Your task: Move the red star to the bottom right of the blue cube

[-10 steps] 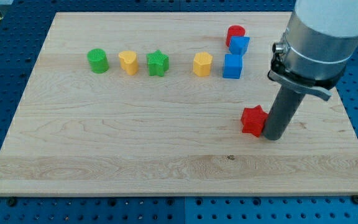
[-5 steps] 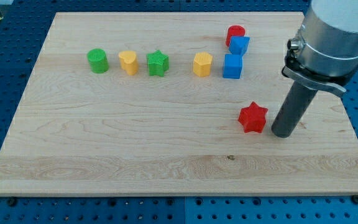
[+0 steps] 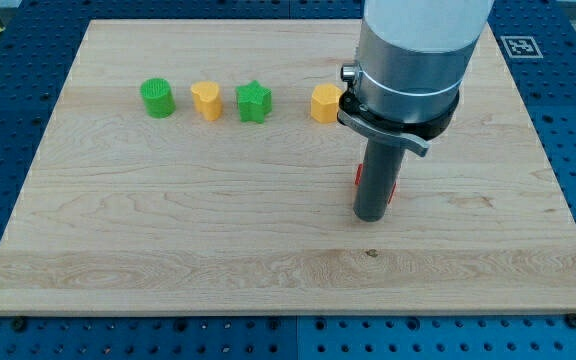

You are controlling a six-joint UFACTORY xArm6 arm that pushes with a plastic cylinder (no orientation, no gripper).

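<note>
My tip (image 3: pixel 370 216) rests on the wooden board (image 3: pixel 168 230), right of centre. The red star (image 3: pixel 394 189) is almost wholly hidden behind the rod. Only thin red slivers show at the rod's left and right sides, just above the tip, so the star sits directly behind it. The blue cube is hidden behind the arm's large grey body, and so are the other blue block and the red cylinder near it.
A row of blocks lies along the upper board: a green cylinder (image 3: pixel 156 97), a yellow heart (image 3: pixel 206 100), a green star (image 3: pixel 253 101) and a yellow hexagon (image 3: pixel 324 103), whose right edge is covered by the arm.
The rod was against the red star's right side, then drew off to the right. It has now swung left and stands in front of the star. The arm now covers the blue blocks.
</note>
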